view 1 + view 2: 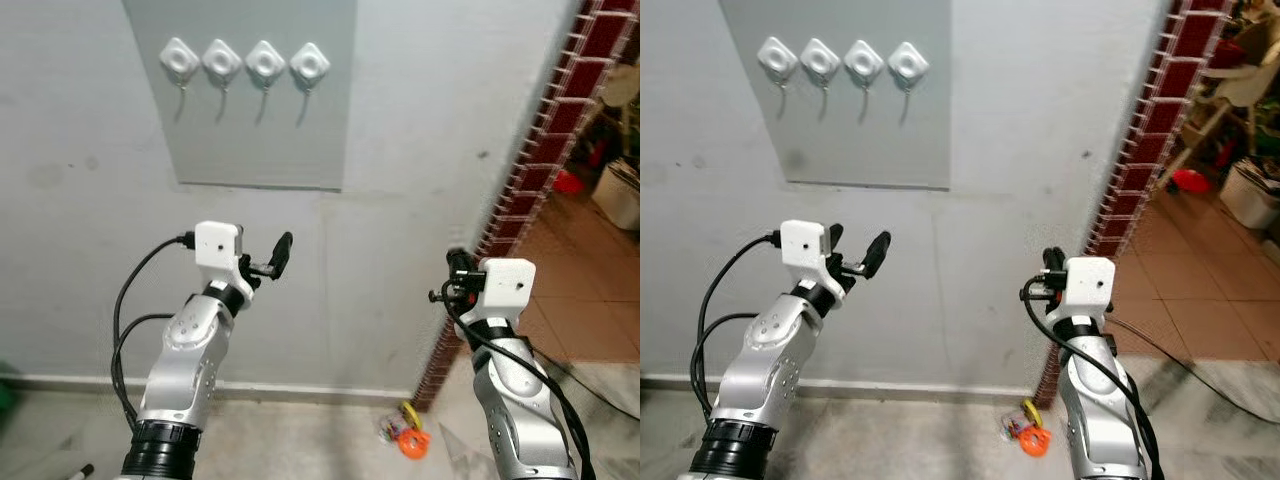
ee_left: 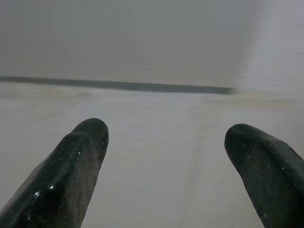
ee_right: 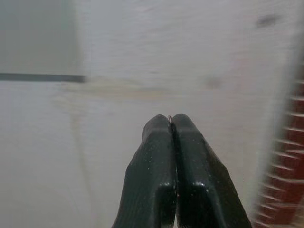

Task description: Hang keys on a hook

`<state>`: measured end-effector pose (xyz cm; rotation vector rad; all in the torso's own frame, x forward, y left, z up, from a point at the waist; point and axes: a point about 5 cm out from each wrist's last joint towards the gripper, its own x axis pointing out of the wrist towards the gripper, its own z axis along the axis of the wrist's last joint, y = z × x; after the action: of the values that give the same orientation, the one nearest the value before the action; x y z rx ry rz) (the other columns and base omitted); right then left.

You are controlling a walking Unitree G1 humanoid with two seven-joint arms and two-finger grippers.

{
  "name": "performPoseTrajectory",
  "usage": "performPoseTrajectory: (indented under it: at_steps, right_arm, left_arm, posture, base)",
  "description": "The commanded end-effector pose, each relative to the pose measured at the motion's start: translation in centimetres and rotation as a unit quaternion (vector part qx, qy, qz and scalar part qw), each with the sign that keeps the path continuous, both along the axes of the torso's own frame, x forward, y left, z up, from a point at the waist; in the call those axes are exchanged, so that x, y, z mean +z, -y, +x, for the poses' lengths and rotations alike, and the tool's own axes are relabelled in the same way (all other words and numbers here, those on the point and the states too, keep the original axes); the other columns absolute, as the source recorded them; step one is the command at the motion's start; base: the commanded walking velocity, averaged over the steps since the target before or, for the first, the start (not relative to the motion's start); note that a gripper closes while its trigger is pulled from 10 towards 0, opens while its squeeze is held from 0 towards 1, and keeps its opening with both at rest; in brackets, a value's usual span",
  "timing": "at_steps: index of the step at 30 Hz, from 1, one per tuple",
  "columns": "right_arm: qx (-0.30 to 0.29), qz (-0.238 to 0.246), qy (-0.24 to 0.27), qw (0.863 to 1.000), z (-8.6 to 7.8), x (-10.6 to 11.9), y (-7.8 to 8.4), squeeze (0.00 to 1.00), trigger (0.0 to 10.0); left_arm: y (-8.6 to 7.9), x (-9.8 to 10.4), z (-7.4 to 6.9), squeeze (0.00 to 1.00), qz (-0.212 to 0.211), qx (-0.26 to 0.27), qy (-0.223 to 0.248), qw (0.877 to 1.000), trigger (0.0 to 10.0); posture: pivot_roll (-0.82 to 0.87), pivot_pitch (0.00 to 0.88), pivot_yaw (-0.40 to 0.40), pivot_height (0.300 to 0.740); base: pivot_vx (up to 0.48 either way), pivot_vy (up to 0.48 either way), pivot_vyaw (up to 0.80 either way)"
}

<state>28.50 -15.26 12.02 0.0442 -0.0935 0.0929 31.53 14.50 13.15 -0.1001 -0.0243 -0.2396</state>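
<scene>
The keys [image 1: 405, 432], on an orange tag, lie on the floor [image 1: 300, 440] at the wall's [image 1: 440, 130] foot, beside the brick corner [image 1: 530, 170]. Four white hooks [image 1: 245, 63] line the grey panel's [image 1: 300, 140] top edge. The left gripper [image 2: 166, 156] spreads wide below the panel; the right gripper [image 3: 171, 124] is pinched closed near the corner.

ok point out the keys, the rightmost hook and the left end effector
keys [image 1: 408, 435]: left eye view, on the orange tag of the bunch on the floor
rightmost hook [image 1: 310, 65]: left eye view, on its white base
left end effector [image 2: 164, 164]: left wrist view, midway between its open fingertips
</scene>
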Motion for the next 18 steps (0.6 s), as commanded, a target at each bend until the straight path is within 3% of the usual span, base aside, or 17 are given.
performPoseTrajectory:
  at_steps: [1,9,18]
  right_arm:
    - [-0.01,-0.005,0.004,1.0,0.0,0.3,0.8,0.0,10.0]
    - [0.018,0.001,0.011,1.0,0.3,0.9,0.8,0.0,10.0]
    - [0.082,-0.012,0.048,0.995,2.5,3.6,0.6,0.0,10.0]
  left_arm:
    - [0.5,0.4,0.1,0.0,0.004,-0.004,0.007,1.0,10.0]
    - [0.9,1.2,0.4,0.0,-0.004,-0.017,0.017,1.0,10.0]
    - [0.8,3.2,1.4,0.0,0.006,-0.028,0.048,0.998,10.0]
  posture:
    - [-0.08,0.0,-0.002,0.74]
    - [-0.08,0.0,-0.002,0.74]
    - [-0.08,0.0,-0.004,0.74]
  base:
    - [0.0,0.0,0.0]
    - [0.0,0.0,0.0]
    - [0.0,0.0,0.0]
